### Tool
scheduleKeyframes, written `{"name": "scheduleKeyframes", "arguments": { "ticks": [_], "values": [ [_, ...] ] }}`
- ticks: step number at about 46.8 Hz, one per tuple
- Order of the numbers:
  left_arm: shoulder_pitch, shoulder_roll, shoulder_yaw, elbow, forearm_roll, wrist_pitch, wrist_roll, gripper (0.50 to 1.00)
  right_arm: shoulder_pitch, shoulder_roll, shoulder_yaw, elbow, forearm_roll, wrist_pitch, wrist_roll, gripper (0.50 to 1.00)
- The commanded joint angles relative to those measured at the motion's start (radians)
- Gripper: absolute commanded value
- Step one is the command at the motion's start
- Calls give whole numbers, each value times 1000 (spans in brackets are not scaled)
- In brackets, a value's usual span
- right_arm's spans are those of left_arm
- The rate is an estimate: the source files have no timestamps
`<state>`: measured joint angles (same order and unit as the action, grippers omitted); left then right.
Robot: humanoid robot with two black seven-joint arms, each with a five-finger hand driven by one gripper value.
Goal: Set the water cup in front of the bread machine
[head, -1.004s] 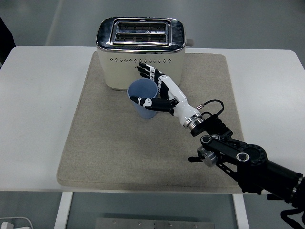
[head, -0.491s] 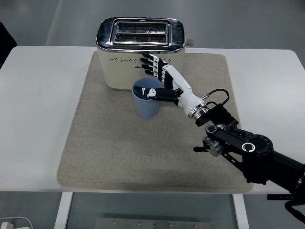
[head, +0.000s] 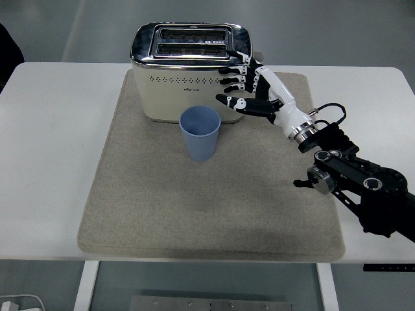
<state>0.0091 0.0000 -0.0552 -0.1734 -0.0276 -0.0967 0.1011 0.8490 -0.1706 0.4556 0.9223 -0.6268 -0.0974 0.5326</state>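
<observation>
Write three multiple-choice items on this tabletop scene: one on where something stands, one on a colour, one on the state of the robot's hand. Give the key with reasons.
1. Where does the cup stand?
A. on the bare white table
B. on the beige mat, in front of the toaster
C. on top of the toaster

2. What colour is the cup?
A. red
B. green
C. blue

3. How is the right hand?
A. open, apart from the cup
B. closed around the cup
C. flat on the mat

Key: B, the blue plastic cup stands upright on the beige fabric mat before the cream toaster with chrome top. C, its wall is plainly blue. A, the right hand has spread fingers and holds nothing.
</observation>
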Motion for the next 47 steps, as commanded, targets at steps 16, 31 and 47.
{"name": "scheduleKeyframes", "arguments": {
  "ticks": [16,31,47],
  "values": [
    [-1,0,2,-2,2,0,2,1000,8,-95,8,0,45,47,0,924],
    [-1,0,2,0,0,0,2,1000,12,-101,8,0,44,47,0,924],
    [0,0,2,0,0,0,2,1000,22,-139,8,-3,68,62,-3,924]
  ]
}}
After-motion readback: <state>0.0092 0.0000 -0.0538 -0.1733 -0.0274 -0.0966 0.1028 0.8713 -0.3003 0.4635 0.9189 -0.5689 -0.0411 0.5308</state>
